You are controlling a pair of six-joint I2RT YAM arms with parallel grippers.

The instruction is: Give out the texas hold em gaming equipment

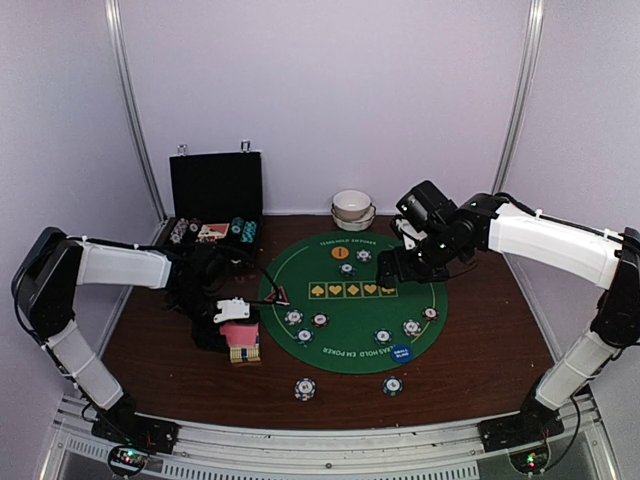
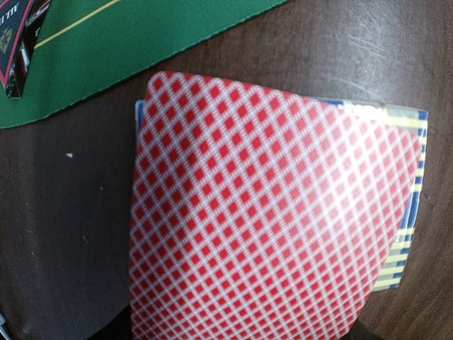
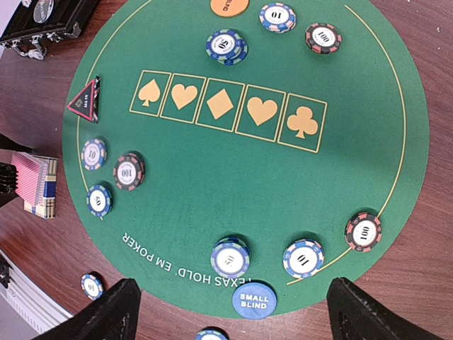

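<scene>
My left gripper (image 1: 236,320) is at the mat's left edge, shut on pink-backed playing cards (image 1: 240,336). The bowed cards (image 2: 269,227) fill the left wrist view and hide the fingers. Under them lies a blue and yellow striped card box (image 2: 407,212). My right gripper (image 1: 393,267) hovers open and empty over the green mat (image 1: 350,300); its fingertips (image 3: 106,312) frame the near rim. Striped poker chips (image 3: 230,256) lie around the mat's rim. An orange button (image 3: 230,6), a blue small-blind button (image 3: 254,300) and a red triangular marker (image 3: 86,101) sit at its edges.
A black hinged case (image 1: 215,190) stands open at the back left with chips in its tray. White bowls (image 1: 352,208) are stacked behind the mat. Two chips (image 1: 305,388) lie on the brown table in front of the mat.
</scene>
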